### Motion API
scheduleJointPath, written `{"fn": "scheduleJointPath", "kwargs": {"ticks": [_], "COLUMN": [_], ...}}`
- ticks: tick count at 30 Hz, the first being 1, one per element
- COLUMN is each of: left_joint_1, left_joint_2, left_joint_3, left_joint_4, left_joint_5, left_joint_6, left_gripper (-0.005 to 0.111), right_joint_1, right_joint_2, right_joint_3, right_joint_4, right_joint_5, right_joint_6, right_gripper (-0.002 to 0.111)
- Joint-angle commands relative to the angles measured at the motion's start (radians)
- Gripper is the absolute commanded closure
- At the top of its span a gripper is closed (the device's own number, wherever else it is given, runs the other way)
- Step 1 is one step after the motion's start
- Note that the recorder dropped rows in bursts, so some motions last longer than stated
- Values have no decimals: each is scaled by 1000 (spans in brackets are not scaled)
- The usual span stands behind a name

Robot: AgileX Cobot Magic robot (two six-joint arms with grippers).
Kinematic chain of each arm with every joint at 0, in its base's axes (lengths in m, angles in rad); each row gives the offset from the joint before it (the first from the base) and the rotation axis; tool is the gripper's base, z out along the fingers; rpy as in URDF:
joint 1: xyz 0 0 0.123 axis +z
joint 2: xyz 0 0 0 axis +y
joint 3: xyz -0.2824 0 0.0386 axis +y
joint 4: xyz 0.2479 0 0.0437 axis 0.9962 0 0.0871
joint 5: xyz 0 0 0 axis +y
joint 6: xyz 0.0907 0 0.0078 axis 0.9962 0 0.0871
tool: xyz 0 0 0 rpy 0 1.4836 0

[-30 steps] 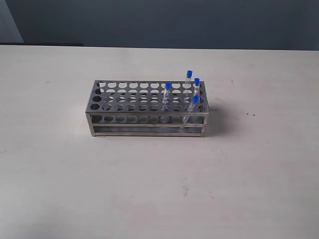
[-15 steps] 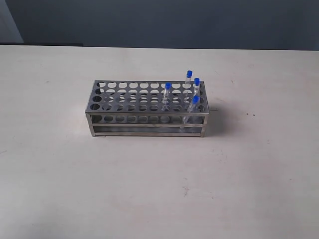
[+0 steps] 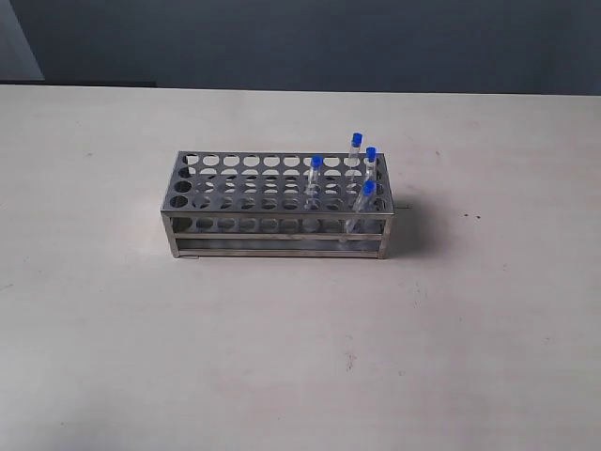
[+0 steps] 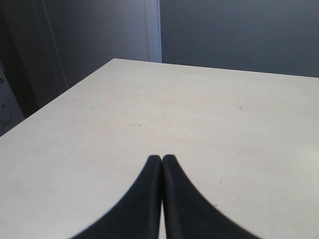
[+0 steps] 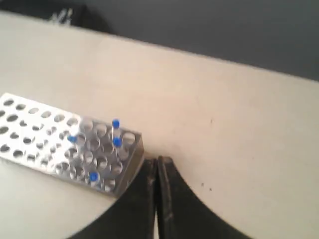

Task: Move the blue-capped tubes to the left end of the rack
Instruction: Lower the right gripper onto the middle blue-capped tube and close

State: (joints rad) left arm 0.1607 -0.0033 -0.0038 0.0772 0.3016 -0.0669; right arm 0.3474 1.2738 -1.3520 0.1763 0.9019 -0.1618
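The shiny metal rack stands mid-table. Several blue-capped tubes stand upright in its right part: one nearer the middle, and three at the right end. The exterior view shows neither gripper. In the right wrist view my right gripper is shut and empty, beside the rack's tube-bearing end, where the blue caps show. My left gripper is shut with nothing in it, over bare tabletop; its view holds neither rack nor tubes.
The pale table runs back to a dark wall. In the left wrist view a table edge and corner lie beyond the gripper, with a dark drop past them.
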Motion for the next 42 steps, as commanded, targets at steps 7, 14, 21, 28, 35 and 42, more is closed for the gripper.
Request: {"fn": "scheduleJointPath", "kwargs": {"ticks": [7, 14, 21, 28, 35, 42], "left_joint_1": [-5, -5, -5, -5, -5, -5], "left_joint_2": [3, 3, 3, 3, 3, 3], "left_joint_3": [4, 4, 4, 4, 4, 4], "left_joint_4": [-5, -5, -5, -5, -5, -5], "left_joint_5": [-11, -11, -11, -11, -11, -11], "left_joint_6": [-2, -2, -2, -2, -2, -2], "left_gripper": [106, 106, 106, 106, 106, 106], "right_joint_1": [298, 375, 380, 380, 380, 380], "right_joint_2": [401, 505, 540, 591, 642, 633], "right_joint_3": [-29, -29, -29, -29, -29, -29], "right_joint_4": [-233, -227, -296, -344, -320, -324], "right_joint_5": [72, 3, -39, -61, -72, -65], "right_joint_6": [113, 119, 185, 226, 226, 229], "right_gripper": [93, 63, 68, 68, 73, 108]}}
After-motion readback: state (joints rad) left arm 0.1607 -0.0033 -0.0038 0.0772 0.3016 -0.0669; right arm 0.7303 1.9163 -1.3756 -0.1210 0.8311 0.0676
